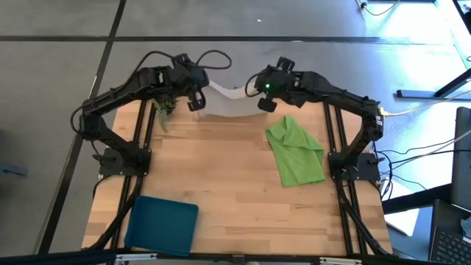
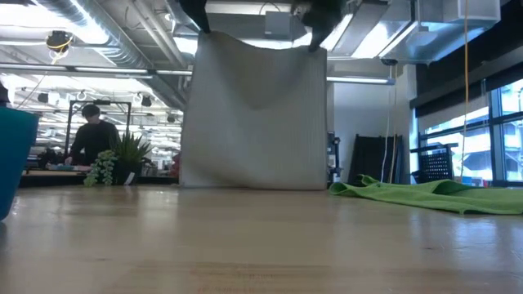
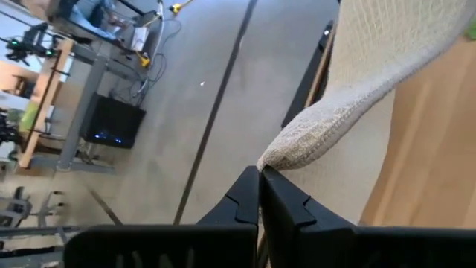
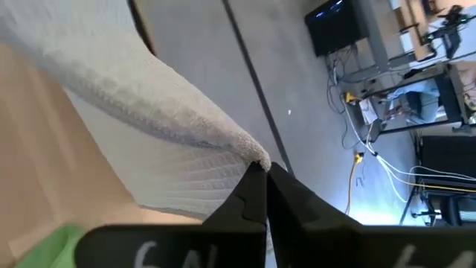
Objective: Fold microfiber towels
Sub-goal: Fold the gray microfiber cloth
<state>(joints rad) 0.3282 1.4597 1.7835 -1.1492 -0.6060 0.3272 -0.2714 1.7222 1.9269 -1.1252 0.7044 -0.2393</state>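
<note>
The light grey towel (image 2: 255,114) hangs like a sheet between my two grippers at the table's far edge. Its lower edge (image 2: 253,186) is at the tabletop; whether it touches, I cannot tell. My left gripper (image 1: 195,104) is shut on one top corner and my right gripper (image 1: 265,104) on the other. The lime green towel (image 1: 296,153) lies crumpled on the table's right half, under neither gripper. My left gripper pinches a top corner of the grey towel (image 3: 274,158) between its two fingertips. The cloth stretches away from that corner and hangs below. My right gripper pinches the other top corner (image 4: 256,158) between its fingertips. The top edge (image 1: 229,93) sags slightly between the two holds.
A blue tray (image 1: 163,225) stands near the front left corner. A small green plant sprig (image 1: 163,112) lies at the far left, close under my left arm. Bare wood spreads across the table's middle (image 1: 221,169). A person works at a bench in the room behind.
</note>
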